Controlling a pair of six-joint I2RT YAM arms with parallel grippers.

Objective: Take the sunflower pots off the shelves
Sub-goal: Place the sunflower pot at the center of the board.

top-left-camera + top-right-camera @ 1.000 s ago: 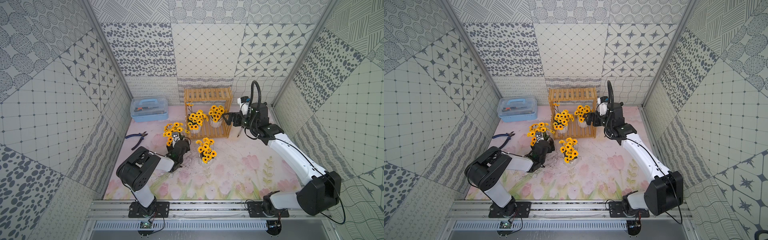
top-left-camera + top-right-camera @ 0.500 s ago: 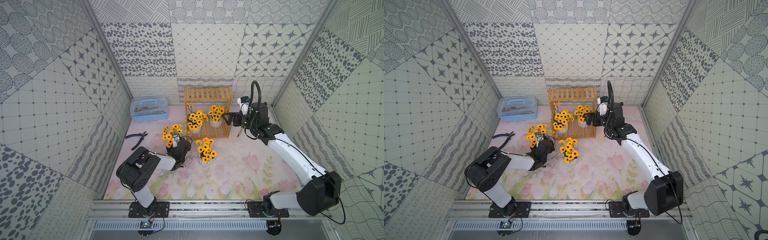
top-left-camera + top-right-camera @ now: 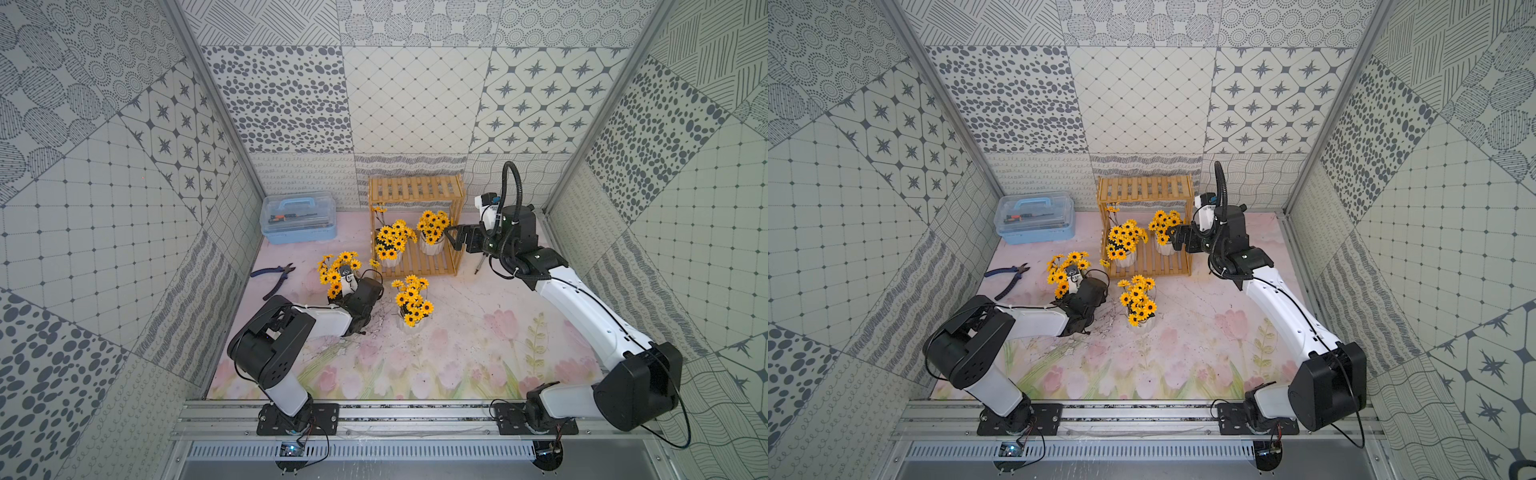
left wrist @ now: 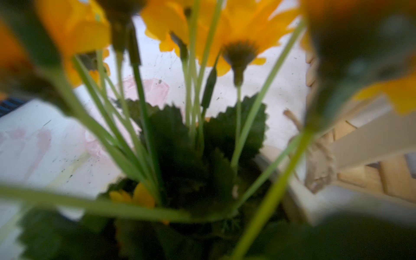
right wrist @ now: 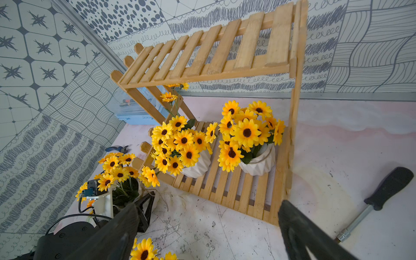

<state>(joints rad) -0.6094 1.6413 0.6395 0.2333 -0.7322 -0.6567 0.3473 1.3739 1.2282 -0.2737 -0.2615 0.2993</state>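
White ribbed sunflower pot (image 3: 430, 248), upright on light wooden slatted shelves (image 3: 415, 189), just ahead of wide-open empty right gripper (image 3: 452, 238).

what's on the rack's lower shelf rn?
Two upright sunflower pots, side by side: the toolbox-side pot and the other pot. Their blooms hide the back slats of the lower shelf, so anything there can't be seen.

Bright, even light — left wrist view blurred
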